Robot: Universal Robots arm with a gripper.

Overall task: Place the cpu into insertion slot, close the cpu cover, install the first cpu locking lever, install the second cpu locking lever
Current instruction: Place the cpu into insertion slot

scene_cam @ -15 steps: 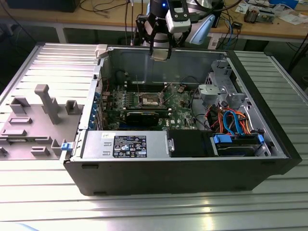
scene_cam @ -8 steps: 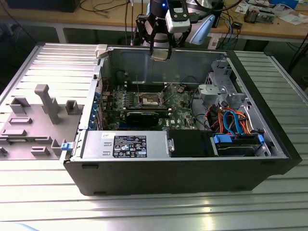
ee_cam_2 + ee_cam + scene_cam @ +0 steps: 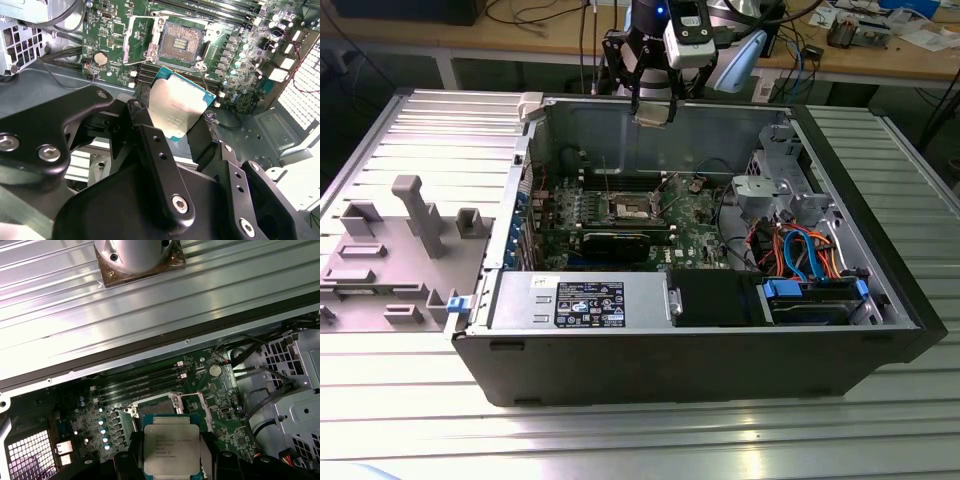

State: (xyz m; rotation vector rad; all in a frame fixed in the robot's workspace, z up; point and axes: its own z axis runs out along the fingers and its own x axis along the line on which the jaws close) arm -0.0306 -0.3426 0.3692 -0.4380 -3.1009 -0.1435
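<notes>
Claw [image 3: 171, 120] clamping cpu [image 3: 175, 97], high above motherboard [image 3: 107, 37], insertion slot [image 3: 181, 42] uncovered

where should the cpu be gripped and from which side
By two opposite thin edges, probably coming from above its flat metal top. The cpu is a thin square plate, so only the edges give purchase. The gripper holds it that way, clamped on two facing sides.

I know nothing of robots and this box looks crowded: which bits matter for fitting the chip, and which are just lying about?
Job in hand:
gripper, shut on the cpu
insertion slot, bare
cpu cover, open

Just lying about:
power supply
orange and blue cables
coin battery
grey fixture outside the case
</notes>
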